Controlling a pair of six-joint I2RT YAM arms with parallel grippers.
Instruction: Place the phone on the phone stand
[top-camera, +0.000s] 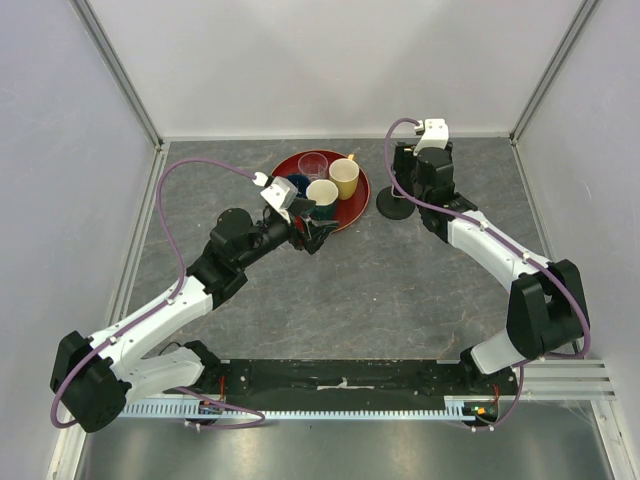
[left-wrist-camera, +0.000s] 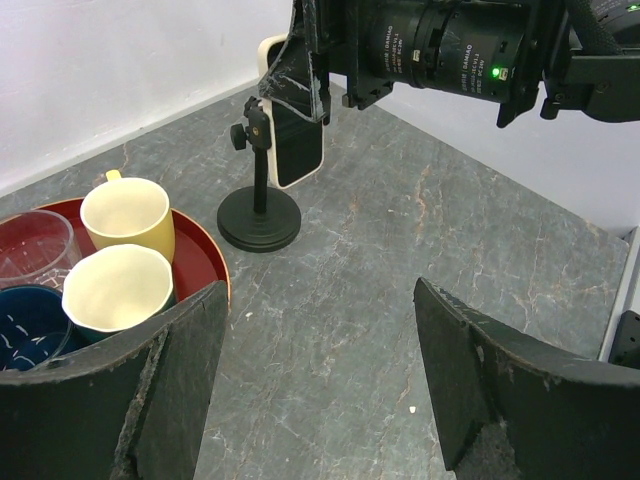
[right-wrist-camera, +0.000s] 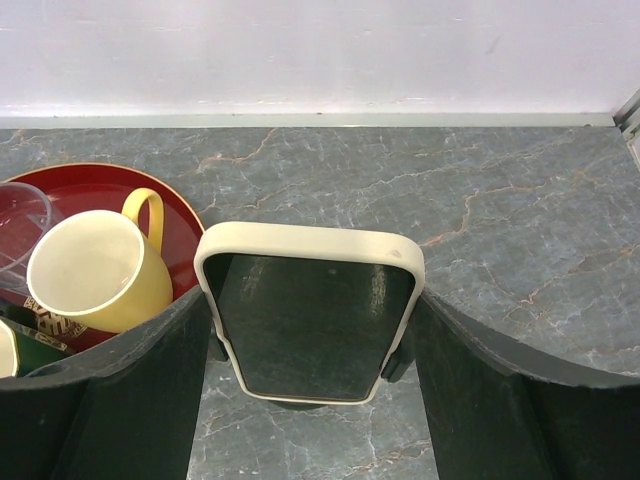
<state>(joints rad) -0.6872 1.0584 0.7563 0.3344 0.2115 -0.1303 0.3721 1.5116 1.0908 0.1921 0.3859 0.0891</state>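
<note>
Up top, the right arm is stretched to the far edge of the grey marbled worktop (top-camera: 350, 290), with the right gripper (top-camera: 416, 182) hanging over the small black round-based phone stand (top-camera: 393, 208). That stand sits just beside the round red tray (top-camera: 352, 212) of cups. The left gripper (top-camera: 318, 235) hovers at the tray's near rim. Over to the left wrist camera: its jaws stand wide apart with nothing but bare worktop between them. Ahead of it, the pale, cream-edged, dark-screened phone (left-wrist-camera: 297, 150) is upright against the top of the stand's post, clear of the disc base, with a dark finger of the right gripper laid over its upper part. I can't tell whether it's seated in the cradle. On the tray sit a yellow mug (left-wrist-camera: 125, 215), a dark green cup (left-wrist-camera: 118, 288), a clear glass (left-wrist-camera: 30, 245) and a dark blue cup (left-wrist-camera: 30, 325). Now the right wrist camera: the phone fills the gap, screen facing the lens and both long edges pressed against the black fingers (right-wrist-camera: 140, 390), so it's clamped firmly.
</note>
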